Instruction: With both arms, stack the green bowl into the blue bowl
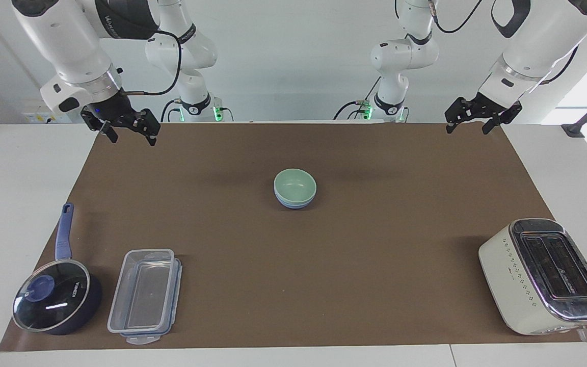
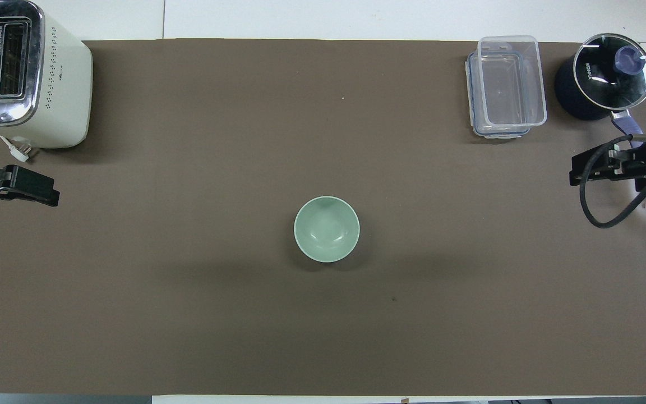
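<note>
From my console I saw the green bowl (image 1: 295,184) sitting upright, mouth up, nested in the blue bowl (image 1: 293,203) at the middle of the brown mat (image 1: 324,285); being round, neither had a long axis. Only the blue bowl's lower wall showed, in the facing view. Nothing stood close around the pair. I counted two bowls, one toaster (image 1: 545,275) at the left arm's end, and one lidded saucepan (image 1: 56,298) beside one clear container (image 1: 144,294) at the right arm's end, all farther from the robots. The left gripper (image 1: 468,121) and right gripper (image 1: 130,133) hung raised over the mat's corners, both spread wide and holding nothing.
</note>
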Controlling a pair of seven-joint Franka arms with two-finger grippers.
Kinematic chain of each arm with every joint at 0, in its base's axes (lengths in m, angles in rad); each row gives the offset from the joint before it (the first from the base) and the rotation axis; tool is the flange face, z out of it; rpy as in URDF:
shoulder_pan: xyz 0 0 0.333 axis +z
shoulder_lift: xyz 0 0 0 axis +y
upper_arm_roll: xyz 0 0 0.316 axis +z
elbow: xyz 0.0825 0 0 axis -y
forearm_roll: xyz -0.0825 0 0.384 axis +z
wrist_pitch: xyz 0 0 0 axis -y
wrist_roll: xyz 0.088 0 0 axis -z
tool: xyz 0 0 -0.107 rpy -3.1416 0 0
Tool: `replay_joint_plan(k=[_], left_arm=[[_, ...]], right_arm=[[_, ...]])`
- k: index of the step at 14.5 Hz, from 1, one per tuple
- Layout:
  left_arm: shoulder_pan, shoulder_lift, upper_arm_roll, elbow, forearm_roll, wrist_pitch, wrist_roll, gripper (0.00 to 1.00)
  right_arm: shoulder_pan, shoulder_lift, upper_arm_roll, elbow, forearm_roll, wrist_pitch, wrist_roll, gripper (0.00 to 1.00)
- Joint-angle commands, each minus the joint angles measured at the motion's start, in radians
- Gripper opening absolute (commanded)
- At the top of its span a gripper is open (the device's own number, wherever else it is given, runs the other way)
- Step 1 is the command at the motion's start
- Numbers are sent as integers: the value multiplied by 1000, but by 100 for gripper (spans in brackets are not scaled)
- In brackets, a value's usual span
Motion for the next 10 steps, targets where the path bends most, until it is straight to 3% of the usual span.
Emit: replay_joint_plan(k=[1, 10], left_arm=[[13, -20, -7, -16, 17, 7, 1, 100], [13, -20, -7, -16, 17, 7, 1, 100]], right_arm=[[-3, -7, -6, 0, -9, -6, -27, 100], [-8, -5, -6, -3, -22, 29, -54, 100]])
